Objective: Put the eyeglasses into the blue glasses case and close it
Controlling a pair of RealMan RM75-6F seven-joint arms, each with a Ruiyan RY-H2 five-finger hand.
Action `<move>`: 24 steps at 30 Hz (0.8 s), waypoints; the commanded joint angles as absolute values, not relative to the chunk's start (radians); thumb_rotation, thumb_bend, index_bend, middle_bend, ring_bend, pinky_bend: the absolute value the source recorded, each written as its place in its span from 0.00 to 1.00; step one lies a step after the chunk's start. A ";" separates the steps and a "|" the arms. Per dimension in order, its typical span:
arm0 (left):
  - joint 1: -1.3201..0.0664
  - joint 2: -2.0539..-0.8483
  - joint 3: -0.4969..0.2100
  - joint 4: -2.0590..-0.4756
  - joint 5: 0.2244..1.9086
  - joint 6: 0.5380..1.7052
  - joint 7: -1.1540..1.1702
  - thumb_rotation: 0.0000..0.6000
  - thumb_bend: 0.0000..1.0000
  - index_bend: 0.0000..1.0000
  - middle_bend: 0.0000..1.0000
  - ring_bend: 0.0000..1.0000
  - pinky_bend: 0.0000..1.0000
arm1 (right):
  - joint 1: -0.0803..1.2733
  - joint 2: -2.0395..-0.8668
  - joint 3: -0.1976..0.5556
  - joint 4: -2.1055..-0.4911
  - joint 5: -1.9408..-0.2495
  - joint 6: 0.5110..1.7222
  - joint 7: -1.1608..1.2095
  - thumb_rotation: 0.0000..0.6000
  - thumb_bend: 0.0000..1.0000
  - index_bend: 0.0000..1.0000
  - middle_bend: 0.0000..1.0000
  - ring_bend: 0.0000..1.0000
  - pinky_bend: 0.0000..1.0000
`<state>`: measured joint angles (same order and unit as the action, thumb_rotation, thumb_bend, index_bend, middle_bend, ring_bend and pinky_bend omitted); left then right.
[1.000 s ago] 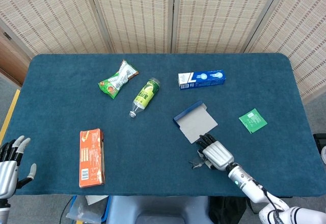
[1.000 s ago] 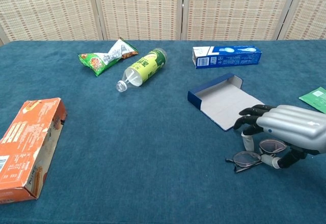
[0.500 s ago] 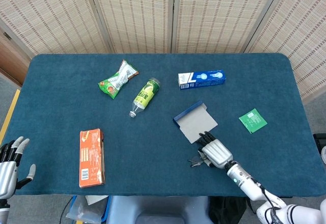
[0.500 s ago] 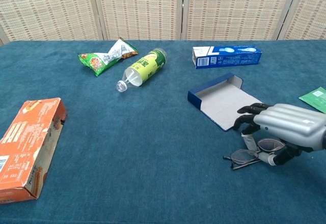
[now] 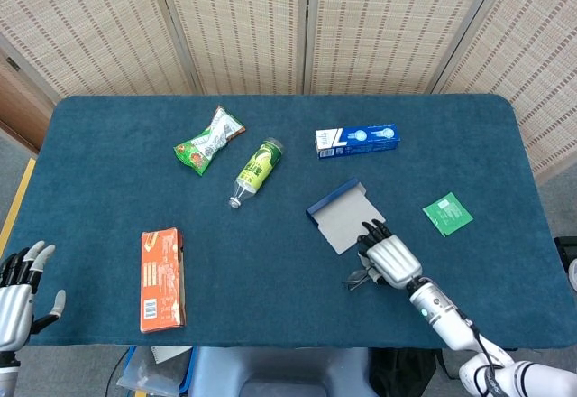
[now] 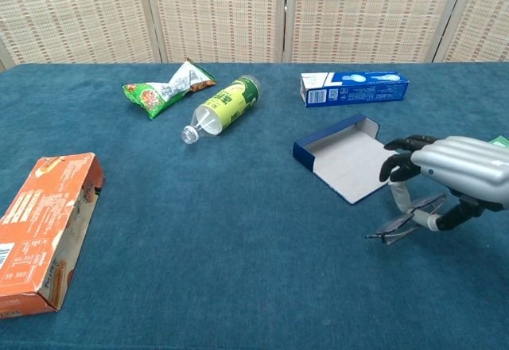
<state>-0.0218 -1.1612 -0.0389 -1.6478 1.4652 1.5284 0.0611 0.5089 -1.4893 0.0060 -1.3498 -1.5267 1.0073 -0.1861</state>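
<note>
At five o'clock from the open blue glasses case (image 6: 343, 156), the right hand (image 6: 455, 176) pinches the eyeglasses (image 6: 407, 219) in curled fingers (image 6: 406, 157), lenses tilted just above the counter (image 6: 238, 231). Thin and springy, the frame likely twists easily; grip the bridge, not lenses. Left hand (image 5: 18, 289) rests spread, holding nothing.
</note>
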 commanded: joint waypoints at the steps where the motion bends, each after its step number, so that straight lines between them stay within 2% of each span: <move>1: -0.023 -1.161 -0.040 -1.648 1.465 1.527 0.062 1.00 0.42 0.09 0.00 0.00 0.00 | 0.514 -1.476 0.026 -1.359 -1.517 1.021 -0.186 1.00 0.51 0.65 0.25 0.01 0.03; 10: -0.025 -1.164 -0.039 -1.645 1.464 1.522 0.061 1.00 0.42 0.09 0.00 0.00 0.00 | 0.572 -1.485 0.108 -1.327 -1.455 0.998 -0.225 1.00 0.51 0.65 0.25 0.01 0.03; 24: -0.015 -1.164 -0.036 -1.631 1.452 1.523 0.045 1.00 0.42 0.09 0.00 0.00 0.00 | 0.678 -1.643 0.178 -1.103 -1.367 0.925 -0.230 1.00 0.51 0.64 0.21 0.01 0.03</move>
<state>-0.0152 -1.1636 -0.0367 -1.6311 1.4525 1.5233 0.0451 0.6636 -1.6223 0.1700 -1.1282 -1.3762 0.9316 -0.2333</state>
